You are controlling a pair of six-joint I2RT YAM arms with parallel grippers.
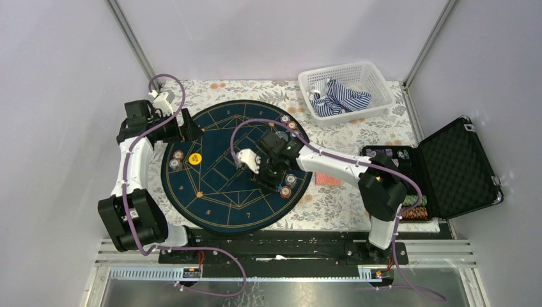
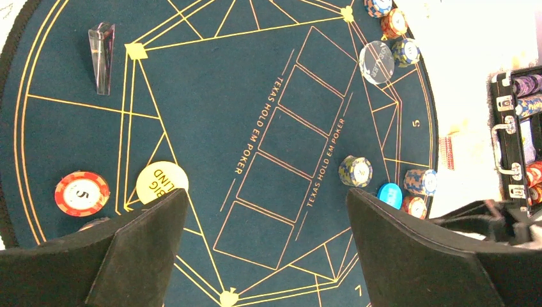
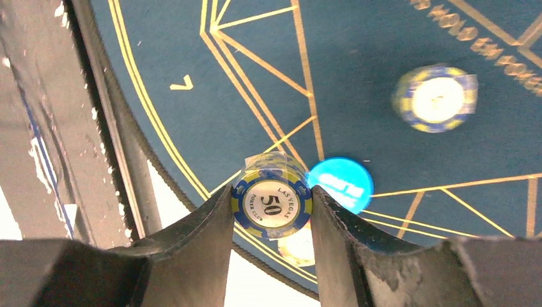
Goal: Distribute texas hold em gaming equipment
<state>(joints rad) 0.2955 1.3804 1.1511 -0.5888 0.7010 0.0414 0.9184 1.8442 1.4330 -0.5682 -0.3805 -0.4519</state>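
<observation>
Pinching a blue-and-yellow chip stack [image 3: 273, 206] in the right pincer [image 3: 273, 192], one finger pressed on each side, top face marked 50 turned toward the wrist camera. Placed at the near right rim of the mat [image 3: 383, 38], right next to the blue disc [image 3: 340, 184], edges meeting in the wrist view. Cannot tell whether lifted or resting. Half hidden below the stack, an orange-white chip [image 3: 295, 248]. Farther in on the mat, a second stack [image 3: 436, 98] of the same colours, blurred.

Holding the left pincer [image 2: 265, 252] spread wide above the mat's far left side, fingers [image 2: 137, 249] well apart. Beneath it on the mat: a red chip [image 2: 81, 193] and a yellow disc [image 2: 162, 182] near each other, clear of both fingers.

Off the mat on the worktop [image 1: 255, 89], to the right: red-backed cards [image 1: 329, 180], then an open case [image 1: 450, 163] with more chips. At the far right corner, a white basket [image 1: 382, 86].
</observation>
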